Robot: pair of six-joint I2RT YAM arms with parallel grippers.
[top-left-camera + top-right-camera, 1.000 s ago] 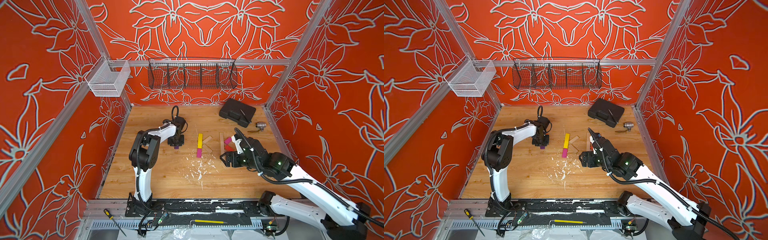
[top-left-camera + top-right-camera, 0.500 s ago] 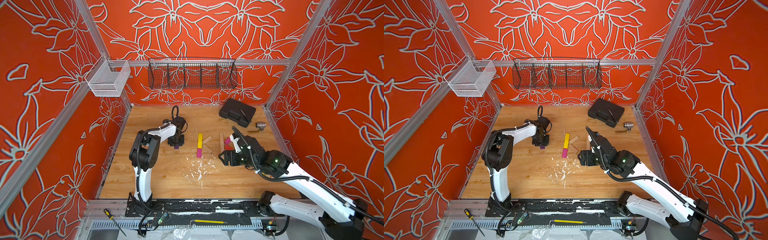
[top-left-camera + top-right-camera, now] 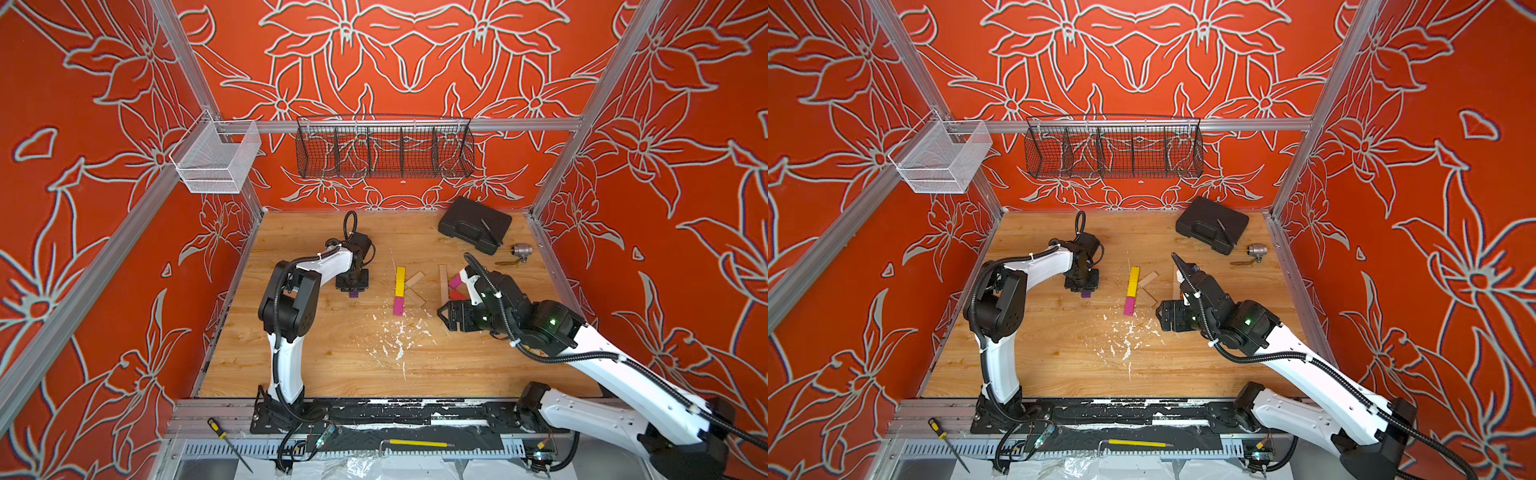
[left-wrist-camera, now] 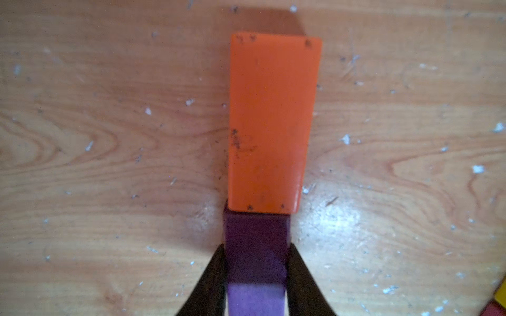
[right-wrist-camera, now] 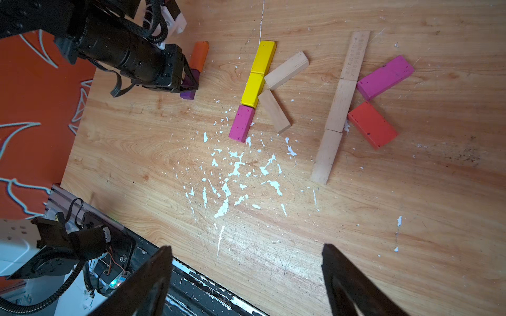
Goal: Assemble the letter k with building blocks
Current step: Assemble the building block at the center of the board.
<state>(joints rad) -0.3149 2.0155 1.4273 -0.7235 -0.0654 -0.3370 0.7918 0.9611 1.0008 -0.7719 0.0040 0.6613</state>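
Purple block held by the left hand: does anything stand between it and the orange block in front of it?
Nothing visible does. The left hand is shut on the purple block, and in the left wrist view its end meets the end of the orange block, with no gap showing.

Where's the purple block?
In the left wrist view the purple block is pinched in the left tool, end to end with the orange block; it's left of the yellow blocks.
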